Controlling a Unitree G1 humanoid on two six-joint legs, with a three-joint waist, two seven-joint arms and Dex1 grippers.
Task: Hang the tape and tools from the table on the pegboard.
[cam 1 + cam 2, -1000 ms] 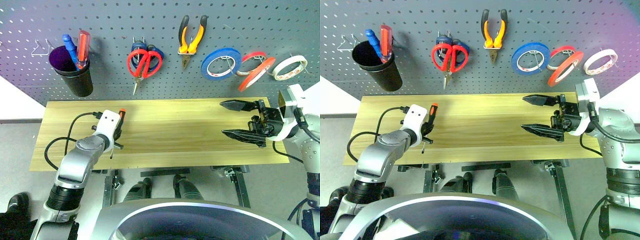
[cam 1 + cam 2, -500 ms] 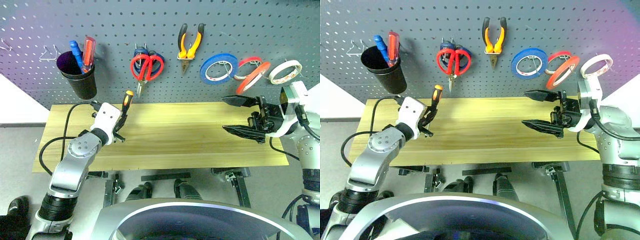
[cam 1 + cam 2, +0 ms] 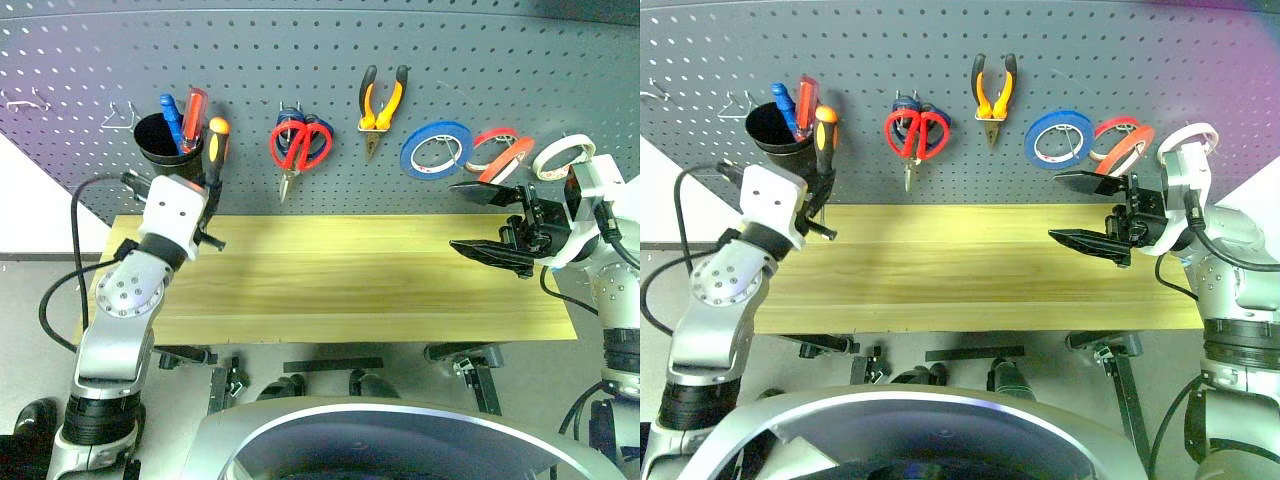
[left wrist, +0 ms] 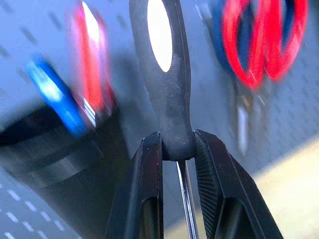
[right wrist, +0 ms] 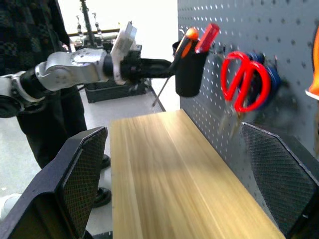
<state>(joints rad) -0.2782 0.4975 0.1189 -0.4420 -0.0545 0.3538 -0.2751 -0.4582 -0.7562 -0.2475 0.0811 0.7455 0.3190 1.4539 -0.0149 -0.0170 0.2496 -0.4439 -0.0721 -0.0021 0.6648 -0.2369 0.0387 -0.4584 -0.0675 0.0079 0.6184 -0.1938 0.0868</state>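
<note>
From the head views, the left claw (image 3: 207, 196) is clamped on the orange-and-black screwdriver (image 3: 215, 148), held upright with its orange end level with the rim of the black cup (image 3: 160, 145) on the pegboard (image 3: 330, 50). A blue screwdriver (image 3: 169, 108) and a red screwdriver (image 3: 194, 108) stand in that cup. Further along the pegboard hang the red scissors (image 3: 302, 145), the pliers (image 3: 381, 98), a blue tape roll (image 3: 436, 150), the thin red tape (image 3: 508, 158) and a white roll (image 3: 562, 156). The right claw (image 3: 488, 220) hovers over the bench (image 3: 340, 280) with its fingers spread wide, holding nothing.

In the left wrist view, two black fingers (image 4: 149, 194) pinch the dark handle where the metal shaft begins, with the cup and scissors blurred behind.

In the right wrist view, the wide-open fingers (image 5: 75, 184) frame the bare bench top, and the left claw holds the screwdriver beside the cup. A person stands behind that arm.
</note>
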